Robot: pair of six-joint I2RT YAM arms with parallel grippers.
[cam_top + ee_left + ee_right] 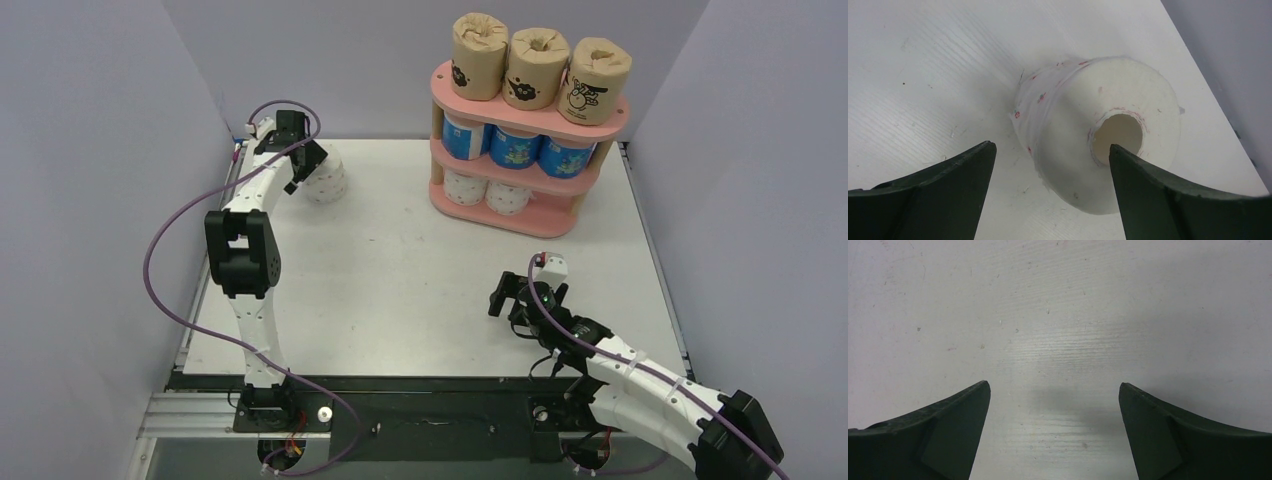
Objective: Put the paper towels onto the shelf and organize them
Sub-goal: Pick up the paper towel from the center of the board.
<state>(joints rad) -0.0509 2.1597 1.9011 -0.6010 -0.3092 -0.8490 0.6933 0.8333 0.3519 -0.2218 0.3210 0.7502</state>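
A white paper towel roll with pink dots (326, 181) stands on its end at the table's far left. My left gripper (300, 168) is right at it and open. In the left wrist view the roll (1068, 120) stands just ahead of the gripper (1051, 146); the right finger overlaps its end face and the left finger stands apart from it. The pink shelf (512, 223) at the back right carries three brown rolls (535, 68) on top, three blue rolls (515, 148) in the middle and two white rolls (485, 192) below. My right gripper (510, 297) (1054, 385) hangs open over bare table.
Grey walls close in the table (400, 270) on the left, back and right. The standing roll is near the left wall and the table's far edge. A gap shows at the right end of the shelf's bottom tier.
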